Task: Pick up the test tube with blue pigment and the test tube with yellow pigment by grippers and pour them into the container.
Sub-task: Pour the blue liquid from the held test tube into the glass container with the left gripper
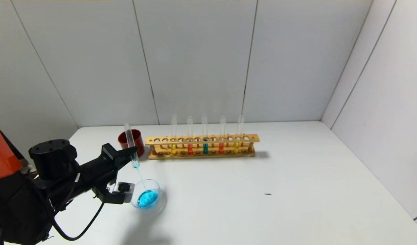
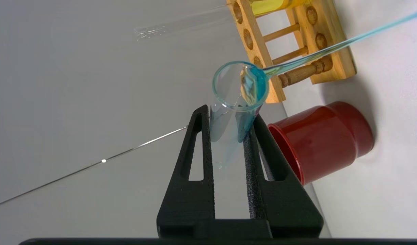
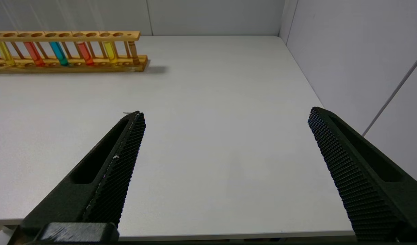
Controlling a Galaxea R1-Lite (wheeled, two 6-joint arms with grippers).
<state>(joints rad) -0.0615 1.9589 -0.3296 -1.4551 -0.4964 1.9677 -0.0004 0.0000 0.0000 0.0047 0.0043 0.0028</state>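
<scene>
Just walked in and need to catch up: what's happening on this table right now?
The left gripper is shut on the test tube with blue pigment, tipped mouth-down, and a thin blue stream runs from it into the clear glass container on the table, where blue liquid has pooled. A dark red cup stands behind it, beside the wooden rack, which holds five more tubes, including one with yellow pigment. The right gripper hangs idle over bare table, jaws wide open.
</scene>
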